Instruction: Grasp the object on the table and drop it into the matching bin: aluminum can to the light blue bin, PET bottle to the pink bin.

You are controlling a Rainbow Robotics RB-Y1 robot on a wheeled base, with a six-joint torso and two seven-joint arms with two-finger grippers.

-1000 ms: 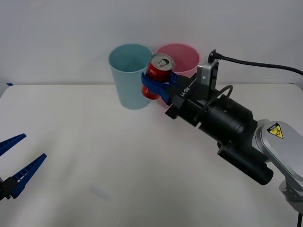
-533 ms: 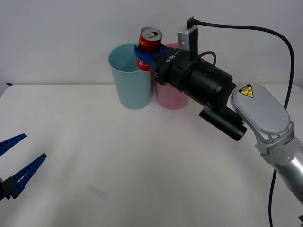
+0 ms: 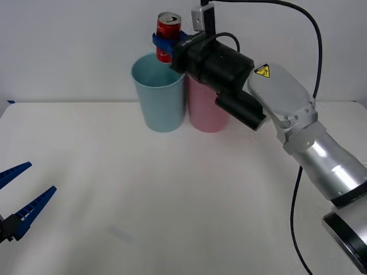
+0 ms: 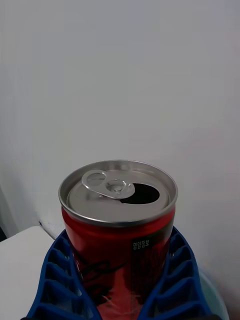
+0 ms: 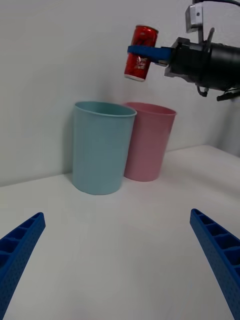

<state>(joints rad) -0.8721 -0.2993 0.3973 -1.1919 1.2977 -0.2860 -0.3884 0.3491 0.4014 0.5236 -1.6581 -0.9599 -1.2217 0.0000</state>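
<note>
can held in the air above the blue bin

the right gripper is clamped on the can, its blue ribbed fingers pressed against both sides of the red body. the can is off the table and raised above the blue bin; in the front view it sits over the far right part of that bin's rim, close to where the bin meets the pink bin. in the left wrist view the can hangs clear of both bins, tilted slightly, with open air between its base and the rims below; there it appears over the place where the blue bin and pink bin meet, so the exact spot over the opening cannot be told.

in the right wrist view the can shows its silver top, with the pull tab lying flat and the mouth hole open.

the two bins stand upright side by side at the far edge of the table, touching or nearly so, the blue one on the robot's left of the pink one.

the left gripper is held well above the near left of the table, well apart from the bins, its fingers spread wide and holding nothing.
</note>
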